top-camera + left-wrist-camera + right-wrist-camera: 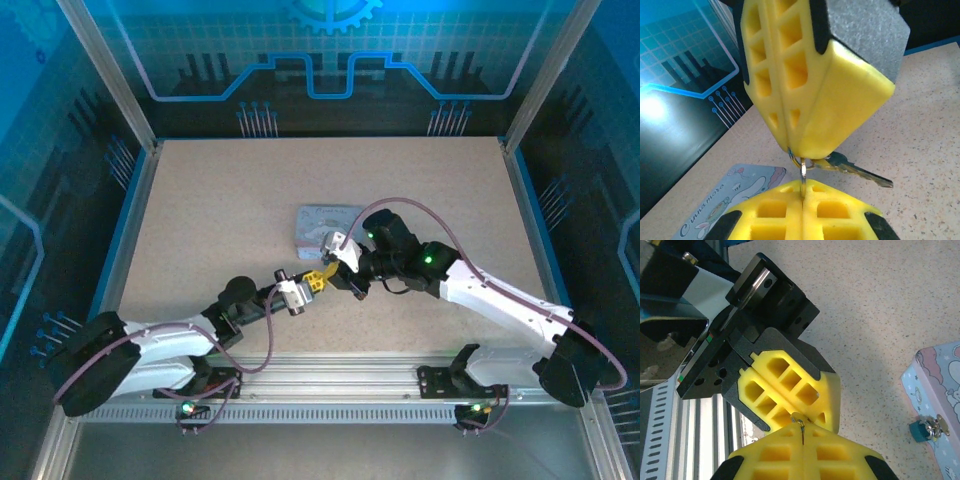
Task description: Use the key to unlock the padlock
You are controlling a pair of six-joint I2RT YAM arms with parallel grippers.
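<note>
The key (862, 171) is a thin dark sliver sticking out sideways above the table, hanging from a silvery ring (803, 170). My left gripper (803, 184) is shut on a second key on that ring from below. My right gripper (790, 147) is shut on the same ring, with the key's head against its yellow fingers. In the top view the left gripper (313, 281) and right gripper (333, 268) meet tip to tip just in front of the tin. The padlock (924, 430), with a bluish body and silvery shackle, hangs on the front of the tin, just behind where the grippers meet.
The pastel cartoon-printed tin box (325, 225) lies flat on the speckled table, just behind the grippers; its corner (725, 200) is close to the left fingers. The aluminium rail (330, 375) runs along the near edge.
</note>
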